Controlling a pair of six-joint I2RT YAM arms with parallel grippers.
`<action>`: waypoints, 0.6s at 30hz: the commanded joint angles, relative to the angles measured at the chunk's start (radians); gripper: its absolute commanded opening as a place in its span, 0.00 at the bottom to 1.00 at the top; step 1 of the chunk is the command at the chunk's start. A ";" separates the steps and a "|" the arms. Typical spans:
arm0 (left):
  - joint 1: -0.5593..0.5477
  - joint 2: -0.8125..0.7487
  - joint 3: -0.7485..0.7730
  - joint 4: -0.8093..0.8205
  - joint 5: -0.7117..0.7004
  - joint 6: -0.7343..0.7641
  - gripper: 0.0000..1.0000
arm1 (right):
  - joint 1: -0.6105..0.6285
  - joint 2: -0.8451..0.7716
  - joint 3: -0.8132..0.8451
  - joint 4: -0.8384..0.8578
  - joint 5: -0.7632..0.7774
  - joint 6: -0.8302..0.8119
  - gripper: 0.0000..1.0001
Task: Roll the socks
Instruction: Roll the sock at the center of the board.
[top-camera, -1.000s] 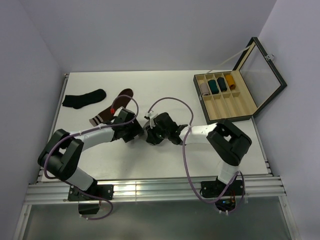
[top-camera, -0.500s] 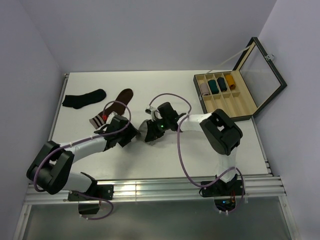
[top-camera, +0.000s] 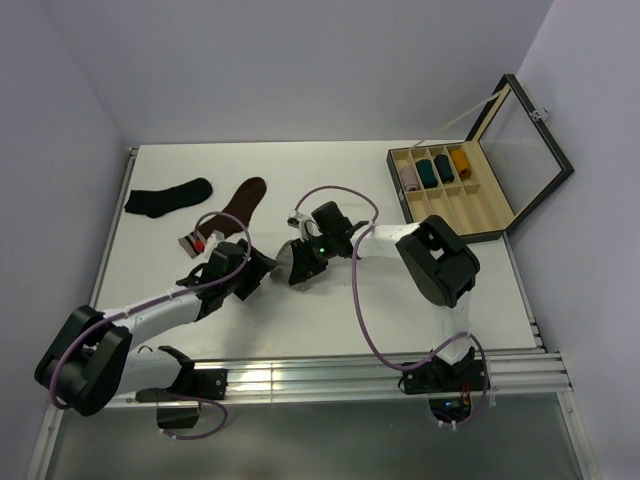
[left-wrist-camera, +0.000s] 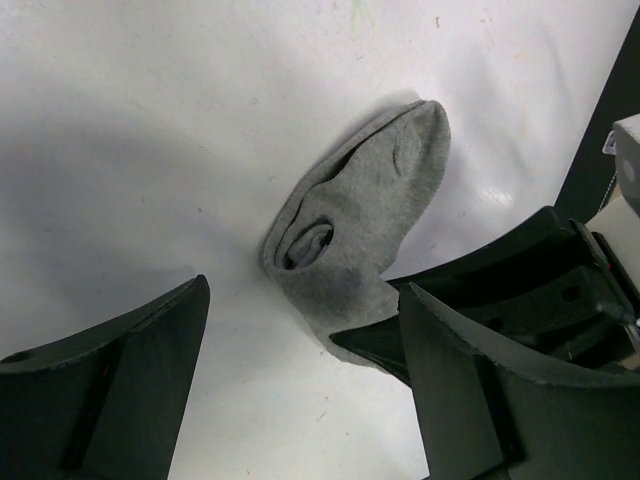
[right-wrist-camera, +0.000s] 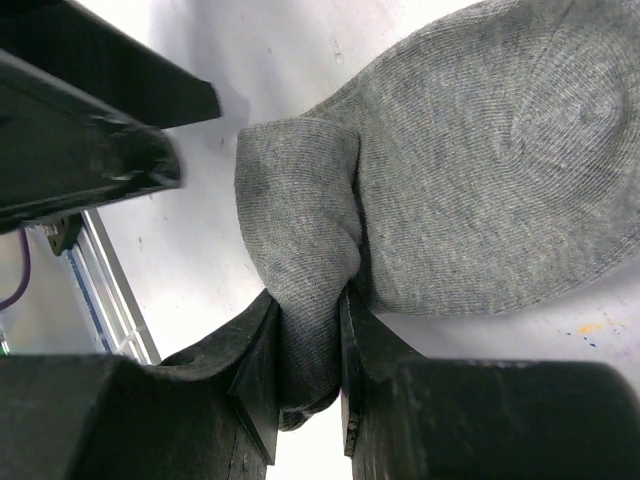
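Right wrist view shows the right gripper (right-wrist-camera: 306, 345) nearly closed, its fingers pinching the rolled end of the grey sock (right-wrist-camera: 480, 170), whose toe lies flat on the bench (right-wrist-camera: 300, 60). The left gripper (left-wrist-camera: 305, 300) was already open a moment ago and has moved only slightly since. Its fingers now stand wide apart and hold nothing, with the sock lying just ahead of them. The sock sits about mid-bench, only partly rolled. With a single gripper on it, the roll looks liable to loosen unless it is tucked soon.
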 joint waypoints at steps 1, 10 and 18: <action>-0.003 0.051 0.028 0.069 0.018 -0.033 0.81 | 0.005 0.047 0.006 -0.097 0.033 -0.012 0.00; -0.033 0.162 0.054 0.094 0.026 -0.071 0.75 | 0.005 0.049 0.001 -0.048 0.015 -0.008 0.00; -0.062 0.226 0.069 0.076 0.036 -0.085 0.65 | 0.013 0.061 0.021 -0.020 0.003 -0.023 0.00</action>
